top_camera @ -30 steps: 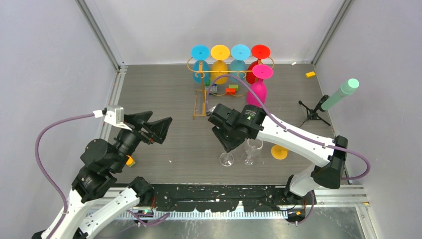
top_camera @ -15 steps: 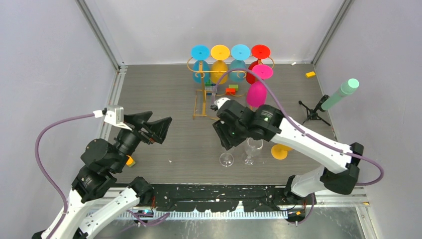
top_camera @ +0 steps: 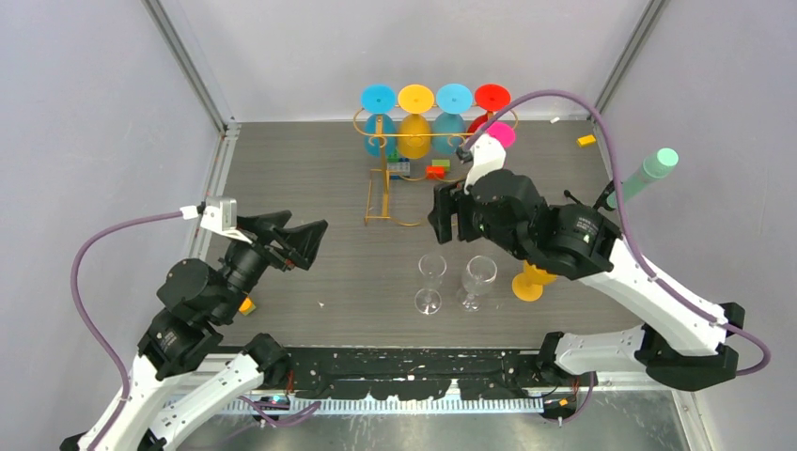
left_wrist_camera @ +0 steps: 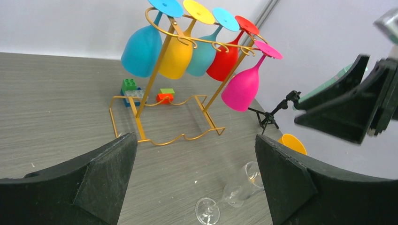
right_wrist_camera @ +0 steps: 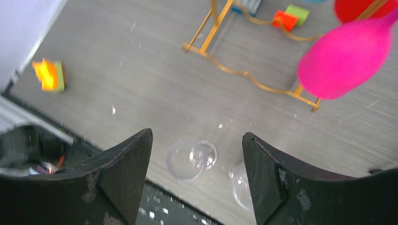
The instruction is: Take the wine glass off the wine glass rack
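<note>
- Right arm (top_camera: 648, 287): your right gripper (right_wrist_camera: 197, 135) has its fingers spread, with nothing between them and nothing touched. The arm rises from its base at the near right. Its wrist is tipped down over the table (top_camera: 310, 188), just in front of the right end of the rack.
- Left arm (top_camera: 188, 310): your left gripper (left_wrist_camera: 195, 137) is spread wide and empty. The arm is folded at the near left, wrist raised and aimed toward the rack, well apart from it.
- Wine glass rack (left_wrist_camera: 149, 86): it stands upright at the far middle of the table, with five coloured glasses hanging bowl-down from its top frame.
- Pink wine glass (left_wrist_camera: 240, 89): it hangs slanted by its foot at the rack's near right end, near your right gripper but apart from it.
- Clear glasses (top_camera: 430, 280): two stand upright side by side on the table, on the near side of the rack.
</note>
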Available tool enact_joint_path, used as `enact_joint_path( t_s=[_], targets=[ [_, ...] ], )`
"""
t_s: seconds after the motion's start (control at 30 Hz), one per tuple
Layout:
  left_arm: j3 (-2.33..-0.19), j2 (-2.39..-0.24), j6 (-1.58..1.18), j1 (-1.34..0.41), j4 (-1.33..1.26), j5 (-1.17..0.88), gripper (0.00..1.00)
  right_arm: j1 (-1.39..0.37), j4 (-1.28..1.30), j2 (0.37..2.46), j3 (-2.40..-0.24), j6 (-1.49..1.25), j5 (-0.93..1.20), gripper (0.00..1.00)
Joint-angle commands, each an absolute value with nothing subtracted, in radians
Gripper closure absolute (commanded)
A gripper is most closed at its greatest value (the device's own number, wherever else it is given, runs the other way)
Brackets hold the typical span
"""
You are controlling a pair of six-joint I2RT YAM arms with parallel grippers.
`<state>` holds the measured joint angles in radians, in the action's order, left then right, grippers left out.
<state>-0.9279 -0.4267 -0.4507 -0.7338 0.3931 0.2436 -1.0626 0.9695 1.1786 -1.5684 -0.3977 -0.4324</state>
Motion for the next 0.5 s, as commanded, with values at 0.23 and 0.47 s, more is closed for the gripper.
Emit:
enact_joint_path(
  t_s=[0.23, 0.47],
  targets=[
    [-0.91, -0.568, -0.476, -0.736, 0.365, 0.208, 0.0, -0.638, 0.753, 1.195, -1.673, -0.486, -0.368, 0.24],
    [-0.889, -0.614, -0.488, -0.737, 0.326, 0.204, 0.0, -0.45, 0.666, 1.184, -1.653, -0.578, -0.291, 0.26]
  ],
)
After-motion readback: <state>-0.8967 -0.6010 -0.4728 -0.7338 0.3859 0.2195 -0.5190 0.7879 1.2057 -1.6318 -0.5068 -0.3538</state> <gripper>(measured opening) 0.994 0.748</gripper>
